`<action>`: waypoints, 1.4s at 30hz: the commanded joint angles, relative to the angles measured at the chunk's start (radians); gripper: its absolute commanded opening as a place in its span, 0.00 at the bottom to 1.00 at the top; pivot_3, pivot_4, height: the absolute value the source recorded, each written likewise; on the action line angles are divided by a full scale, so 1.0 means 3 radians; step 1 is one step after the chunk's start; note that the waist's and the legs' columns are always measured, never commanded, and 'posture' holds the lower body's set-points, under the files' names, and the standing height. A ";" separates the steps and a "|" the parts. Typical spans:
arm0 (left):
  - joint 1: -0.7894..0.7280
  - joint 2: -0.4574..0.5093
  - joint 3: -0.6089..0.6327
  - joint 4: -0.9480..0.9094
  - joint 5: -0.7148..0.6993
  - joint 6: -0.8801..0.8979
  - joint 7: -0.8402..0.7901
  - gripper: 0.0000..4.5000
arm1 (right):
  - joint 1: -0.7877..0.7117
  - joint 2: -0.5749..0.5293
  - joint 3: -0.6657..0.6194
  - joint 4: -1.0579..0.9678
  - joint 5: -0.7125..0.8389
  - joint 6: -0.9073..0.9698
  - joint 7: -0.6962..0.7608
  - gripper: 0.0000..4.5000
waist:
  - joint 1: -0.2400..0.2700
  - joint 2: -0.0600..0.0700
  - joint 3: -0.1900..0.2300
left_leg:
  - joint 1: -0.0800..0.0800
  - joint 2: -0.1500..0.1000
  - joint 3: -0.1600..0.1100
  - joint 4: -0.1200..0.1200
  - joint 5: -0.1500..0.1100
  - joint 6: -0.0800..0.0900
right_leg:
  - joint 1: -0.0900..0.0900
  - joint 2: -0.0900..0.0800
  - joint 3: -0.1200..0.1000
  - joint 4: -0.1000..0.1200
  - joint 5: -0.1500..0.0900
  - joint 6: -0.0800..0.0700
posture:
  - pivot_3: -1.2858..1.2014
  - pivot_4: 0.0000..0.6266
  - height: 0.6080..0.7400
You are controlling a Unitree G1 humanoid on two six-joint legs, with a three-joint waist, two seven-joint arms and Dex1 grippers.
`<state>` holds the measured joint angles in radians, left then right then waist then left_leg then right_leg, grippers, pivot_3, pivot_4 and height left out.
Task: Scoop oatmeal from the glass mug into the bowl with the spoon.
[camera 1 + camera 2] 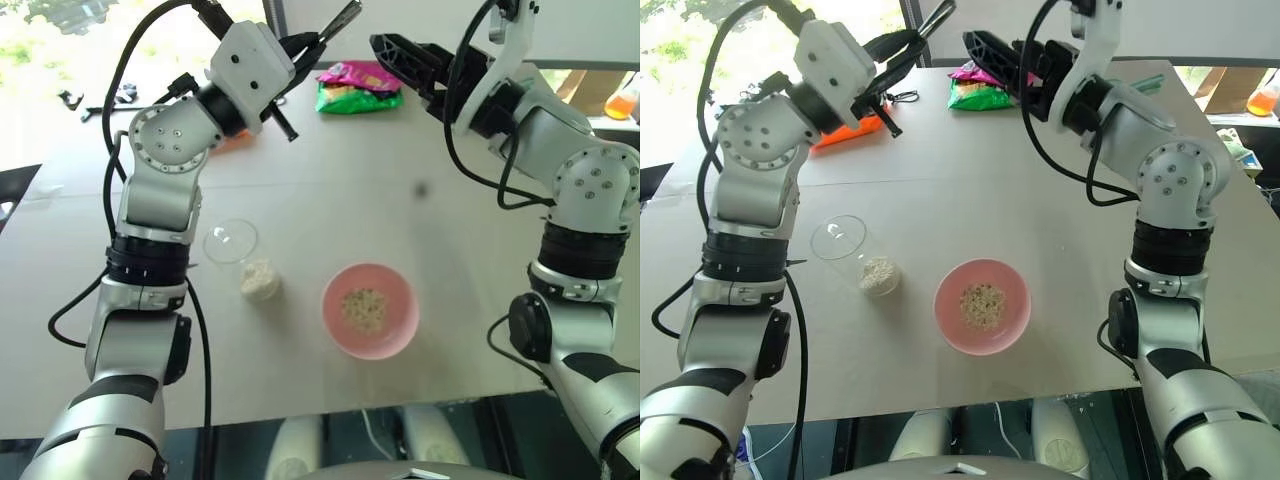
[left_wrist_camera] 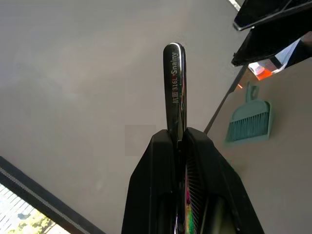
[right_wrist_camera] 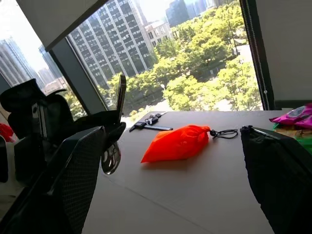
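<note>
Overhead stereo pair, two wrist close-ups

Bright window daylight, overexposed corners

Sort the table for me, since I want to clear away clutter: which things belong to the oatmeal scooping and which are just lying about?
Belongs to the job:
- spoon, held in the shut left hand
- glass mug with oatmeal
- pink bowl

Just lying about:
- orange bag
- pink and green packets
- teal dustpan
</note>
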<state>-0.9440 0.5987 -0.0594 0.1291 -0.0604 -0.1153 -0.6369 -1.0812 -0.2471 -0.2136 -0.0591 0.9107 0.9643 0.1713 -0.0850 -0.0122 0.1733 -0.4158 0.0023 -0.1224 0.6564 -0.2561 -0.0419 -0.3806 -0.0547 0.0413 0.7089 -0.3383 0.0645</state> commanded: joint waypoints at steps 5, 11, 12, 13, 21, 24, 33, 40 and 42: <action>0.0039 -0.0053 0.0096 -0.0279 -0.0101 -0.0010 -0.0055 0.02 | -0.0133 0.0238 -0.0024 -0.0091 0.0066 -0.0091 -0.0084 1.00 | -0.0059 0.0000 0.0000 | 0.0005 0.0000 0.0004 0.0008 0.0000 0.0001 | 0.0000 0.0001 0.0007 0.0007 0.0000 0.0000 | 0.52 0.24 1.00; 0.0105 -0.0128 0.0045 -0.0422 -0.0085 0.0080 -0.0073 0.02 | -0.0185 0.0329 -0.0003 -0.0015 0.0024 -0.0114 -0.0061 1.00 | -0.0051 0.0001 0.0000 | 0.0004 0.0000 0.0004 0.0024 0.0000 0.0001 | -0.0001 0.0002 0.0007 0.0009 0.0000 0.0000 | 0.52 0.24 1.00; 0.0104 -0.0136 0.0044 -0.0428 -0.0083 0.0095 -0.0081 0.02 | -0.0196 0.0337 -0.0004 -0.0003 0.0018 -0.0124 -0.0052 1.00 | -0.0049 0.0001 0.0000 | 0.0003 0.0000 0.0004 0.0026 0.0000 0.0001 | -0.0001 0.0002 0.0008 0.0010 0.0000 0.0000 | 0.52 0.24 1.00; 0.0102 -0.0142 0.0042 -0.0427 -0.0081 0.0104 -0.0087 0.02 | -0.0204 0.0340 -0.0004 0.0009 0.0011 -0.0132 -0.0043 1.00 | -0.0049 0.0001 0.0000 | 0.0003 0.0000 0.0003 0.0028 0.0000 0.0001 | -0.0001 0.0003 0.0007 0.0013 0.0000 0.0000 | 0.52 0.24 1.00; 0.0167 -0.0101 0.0099 -0.0525 -0.0117 0.0173 -0.0170 0.00 | -0.0236 0.0330 0.0043 0.0085 -0.0013 -0.0139 0.0052 0.60 | -0.0050 0.0001 0.0001 | 0.0004 0.0000 0.0003 0.0030 0.0000 0.0001 | -0.0001 0.0003 0.0008 0.0014 0.0000 0.0000 | 0.52 0.24 1.00; 0.0185 -0.0106 0.0107 -0.0531 -0.0115 0.0169 -0.0180 0.00 | -0.0221 0.0325 0.0050 0.0093 0.0015 -0.0091 0.0075 0.27 | -0.0050 0.0001 0.0001 | 0.0004 0.0000 0.0003 0.0030 0.0000 0.0001 | -0.0001 0.0003 0.0008 0.0015 0.0000 0.0000 | 0.52 0.24 1.00; 0.0165 -0.0123 0.0114 -0.0463 -0.0104 0.0104 -0.0215 0.00 | -0.0233 0.0317 0.0013 0.0111 0.0068 -0.0037 0.0107 0.00 | -0.0049 0.0001 0.0001 | 0.0004 0.0000 0.0003 0.0030 0.0000 0.0001 | -0.0001 0.0003 0.0008 0.0014 0.0000 0.0000 | 0.52 0.24 1.00; 0.0236 -0.0117 0.0339 -0.0687 -0.0622 0.0777 -0.0265 0.48 | -0.0283 0.0298 -0.0184 0.0255 0.0154 -0.0052 -0.0043 0.00 | -0.0049 0.0001 0.0001 | 0.0004 0.0000 0.0003 0.0030 0.0000 0.0001 | -0.0001 0.0003 0.0008 0.0015 0.0000 0.0000 | 0.52 0.24 1.00; 0.0223 -0.0105 0.0440 -0.0795 -0.0816 0.1112 -0.0226 0.70 | -0.0303 0.0264 -0.0248 0.0304 0.0168 -0.0053 -0.0075 0.00 | -0.0049 0.0001 0.0001 | 0.0003 0.0000 0.0002 0.0030 0.0000 0.0001 | -0.0001 0.0003 0.0008 0.0014 0.0000 0.0000 | 0.52 0.24 1.00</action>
<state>-0.8604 0.5566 0.0242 -0.0458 -0.2466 0.1512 -0.7165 -1.1272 -0.1551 -0.2536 0.0507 0.9338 0.9588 0.1566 -0.0996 -0.0117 0.1736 -0.4149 0.0023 -0.1217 0.6654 -0.2561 -0.0416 -0.3808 -0.0538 0.0438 0.7131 -0.3383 0.0646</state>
